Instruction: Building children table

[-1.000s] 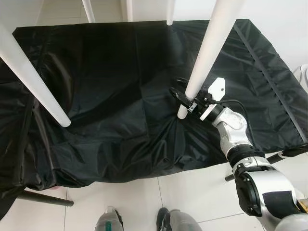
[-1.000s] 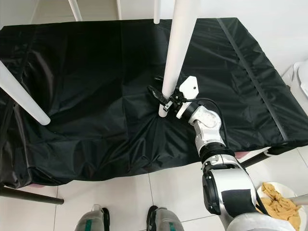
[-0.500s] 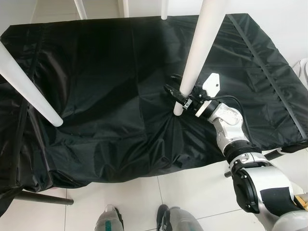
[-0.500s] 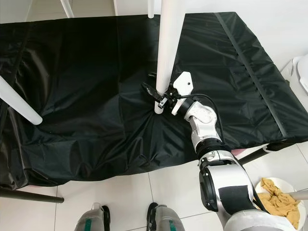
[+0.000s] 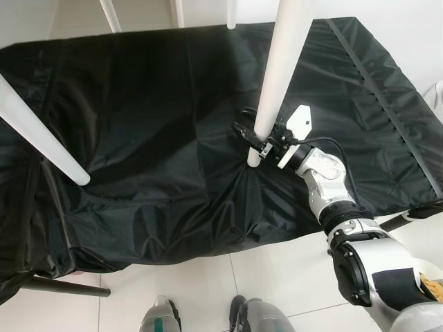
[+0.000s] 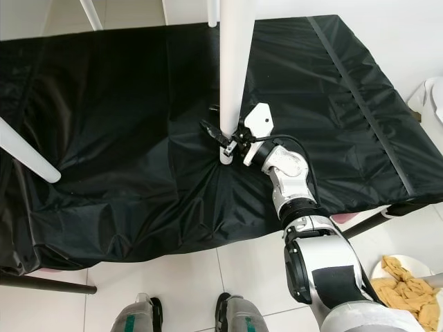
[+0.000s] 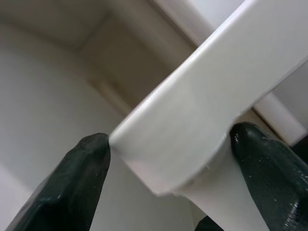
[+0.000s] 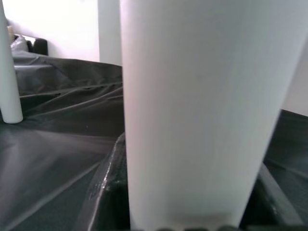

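Note:
A long white table leg (image 5: 278, 76) slants down from above, and its lower end (image 5: 254, 161) rests on a surface covered by black cloth (image 5: 138, 117). My right gripper (image 5: 256, 142) is shut on this leg just above that end. The right wrist view shows the leg (image 8: 192, 110) between the black fingers (image 8: 108, 192). A second white leg (image 5: 41, 135) slants down at the left, and two more legs (image 5: 109, 14) show at the far edge. In the left wrist view, my left gripper (image 7: 171, 144) is shut on a rounded white table part (image 7: 192, 120).
The black cloth hangs over the near edge above a white tile floor (image 5: 277, 266). A dark metal bar (image 5: 62, 285) sticks out under the cloth at the lower left. My feet (image 5: 163, 318) stand close to the edge. A plate with a yellow rag (image 6: 408, 283) lies on the floor at the right.
The whole view has shifted a little. The held leg stands slightly steeper than before. My right gripper keeps its hold at the same spot near the leg's lower end.

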`<state>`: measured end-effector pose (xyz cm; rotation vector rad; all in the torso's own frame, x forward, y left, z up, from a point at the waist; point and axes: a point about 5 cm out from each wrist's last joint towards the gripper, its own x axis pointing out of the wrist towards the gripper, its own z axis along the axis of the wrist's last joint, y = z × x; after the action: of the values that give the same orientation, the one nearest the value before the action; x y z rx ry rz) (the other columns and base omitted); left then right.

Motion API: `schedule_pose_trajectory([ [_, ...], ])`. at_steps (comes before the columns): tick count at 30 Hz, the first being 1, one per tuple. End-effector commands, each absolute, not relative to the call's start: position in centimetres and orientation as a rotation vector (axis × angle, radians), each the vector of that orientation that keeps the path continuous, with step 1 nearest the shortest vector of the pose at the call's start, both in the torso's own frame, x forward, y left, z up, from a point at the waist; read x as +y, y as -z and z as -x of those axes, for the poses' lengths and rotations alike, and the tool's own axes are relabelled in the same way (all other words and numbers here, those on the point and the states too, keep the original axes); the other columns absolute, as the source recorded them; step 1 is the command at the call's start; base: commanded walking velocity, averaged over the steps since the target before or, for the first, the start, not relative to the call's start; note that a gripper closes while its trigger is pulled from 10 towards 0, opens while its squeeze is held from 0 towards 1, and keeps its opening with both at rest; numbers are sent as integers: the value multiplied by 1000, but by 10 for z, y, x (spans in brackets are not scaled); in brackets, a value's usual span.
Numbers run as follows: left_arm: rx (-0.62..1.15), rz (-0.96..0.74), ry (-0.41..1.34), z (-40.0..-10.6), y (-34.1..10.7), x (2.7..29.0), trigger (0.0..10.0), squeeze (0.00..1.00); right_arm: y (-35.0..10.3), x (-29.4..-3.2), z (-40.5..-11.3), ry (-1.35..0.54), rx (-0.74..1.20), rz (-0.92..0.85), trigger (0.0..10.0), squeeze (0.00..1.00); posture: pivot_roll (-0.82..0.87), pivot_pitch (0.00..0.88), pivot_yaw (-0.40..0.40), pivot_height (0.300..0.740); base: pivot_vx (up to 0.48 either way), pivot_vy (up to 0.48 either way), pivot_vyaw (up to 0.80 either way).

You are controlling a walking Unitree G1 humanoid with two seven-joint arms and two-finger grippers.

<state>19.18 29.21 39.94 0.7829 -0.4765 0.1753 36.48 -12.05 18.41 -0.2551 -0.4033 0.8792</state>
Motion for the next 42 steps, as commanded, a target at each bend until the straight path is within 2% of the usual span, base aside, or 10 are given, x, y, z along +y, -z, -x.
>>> schedule_pose_trajectory([
  [1, -298, -648, -310, -204, -374, 319, 10000, 0, -131, -133, -353, -871, -170, 211, 10000, 0, 292, 219, 18, 740, 0, 0, 0],
  [5, -221, -498, -301, -217, -345, 315, 10000, 0, -132, -132, -353, -871, -173, 211, 10000, 0, 290, 221, 20, 740, 0, 0, 0],
  [21, -1, -193, -266, -252, -259, 307, 10000, 0, -136, -129, -355, -884, -182, 208, 10000, 0, 270, 216, 1, 740, 0, 0, 0],
  [29, 8, -79, -220, -258, -253, 292, 10000, 0, -139, -134, -355, -875, -197, 208, 10000, 0, 245, 208, 5, 740, 0, 0, 0],
  [30, 7, -76, -205, -258, -252, 289, 3216, 0, -138, -134, -355, -875, -198, 207, 10000, 0, 244, 208, 6, 740, 0, 0, 0],
  [31, 7, -76, -205, -258, -252, 289, 3216, 0, -138, -134, -355, -875, -198, 207, 10000, 0, 244, 208, 6, 740, 0, 0, 0],
  [32, 5, -75, -192, -258, -251, 287, 1490, 0, -138, -135, -354, -874, -198, 206, 10000, 0, 244, 208, 6, 740, 0, 0, 0],
  [33, 5, -75, -192, -258, -251, 287, 1490, 0, -138, -135, -354, -874, -198, 206, 10000, 0, 244, 208, 6, 740, 0, 0, 0],
  [34, 5, -75, -176, -259, -250, 284, 0, 0, -137, -135, -354, -873, -197, 206, 10000, 0, 245, 205, 7, 740, 0, 0, 0],
  [42, -1, -88, -131, -263, -249, 273, 0, 0, -137, -134, -354, -855, -210, 190, 10000, 0, 241, 197, 5, 740, 0, 0, 0],
])
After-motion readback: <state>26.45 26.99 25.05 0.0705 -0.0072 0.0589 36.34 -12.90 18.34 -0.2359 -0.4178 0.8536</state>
